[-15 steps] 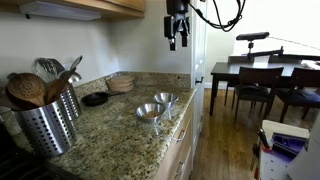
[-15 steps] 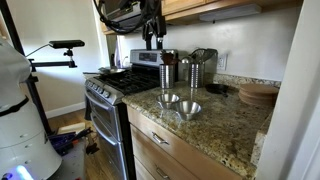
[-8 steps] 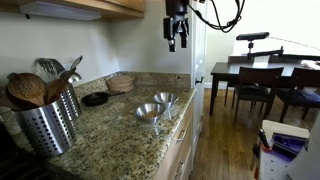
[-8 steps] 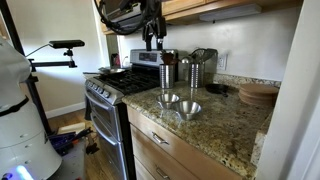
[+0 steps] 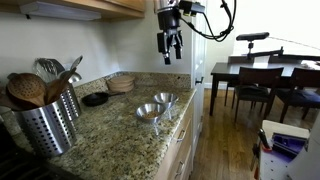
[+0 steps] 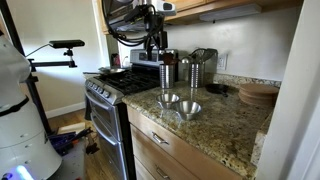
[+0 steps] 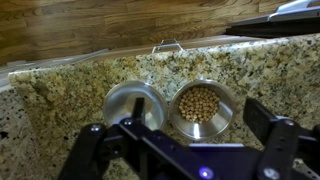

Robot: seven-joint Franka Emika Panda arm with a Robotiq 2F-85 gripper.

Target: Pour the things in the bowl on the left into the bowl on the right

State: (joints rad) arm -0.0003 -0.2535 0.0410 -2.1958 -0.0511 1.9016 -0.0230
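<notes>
Wrist view, looking down on a speckled brown granite surface [image 7: 60,90]. Left of centre, at about 9 o'clock, sits a small empty round steel bowl [image 7: 133,103]. Just beside it, at its 3 o'clock, is a matching steel bowl [image 7: 202,105] heaped with pale tan round pieces [image 7: 200,104] that look like chickpeas. The two rims are very close; whether they touch cannot be told. The task calls the full bowl the left one, but here it lies to the right.

The full bowl is probably light, thin and stiff, with a slick polished wall. The loose pieces would roll and scatter if it is tipped quickly. The rim looks like the best hold, pinched with one finger inside and one outside, at the side away from the empty bowl.

In an exterior view the black claw [image 5: 170,55] hangs high above the surface, at 12 o'clock of the bowls and well apart from them. It sits just below a wooden cabinet [image 5: 110,6] with its fingers pointing down. Its jaws are spread wide and it grasps nothing.
</notes>
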